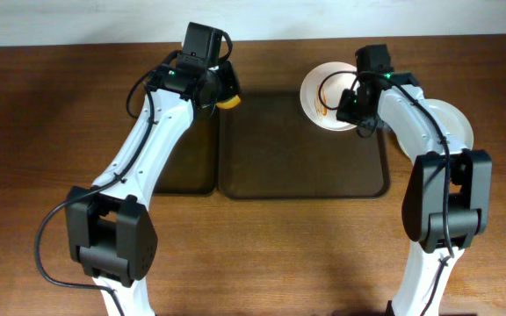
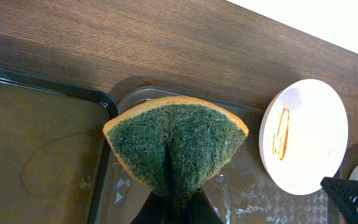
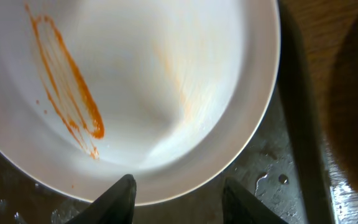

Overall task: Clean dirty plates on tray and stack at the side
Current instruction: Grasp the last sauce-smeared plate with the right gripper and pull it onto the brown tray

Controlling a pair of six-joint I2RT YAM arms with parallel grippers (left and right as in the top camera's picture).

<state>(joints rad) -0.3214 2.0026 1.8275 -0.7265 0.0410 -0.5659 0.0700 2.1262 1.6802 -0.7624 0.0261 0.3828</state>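
From overhead we see the left gripper near the far left corner of the large dark brown rectangular tray, pinching a yellow-backed, green-faced scouring sponge. A narrower black tray lies just beside it on the left. One round white streaked plate sits at the tray's far right corner, with the right gripper at its edge. A second white plate rests on the wooden table to the right, partly under that arm.

The left wrist view shows the jaws pressed together on the folded sponge, green face toward the camera. The streaked plate is well off to the right, its orange-red sauce streak unwiped.

In the right wrist view the two fingers stand spread, straddling the plate's near rim without clamping it (we cannot tell whether one tip touches). Water beads on the tray here.

We think the main risk is a shallow bite on a wet rim, which could let the plate slip or tip off the corner. Bringing the sponge across could also crowd the two arms together.
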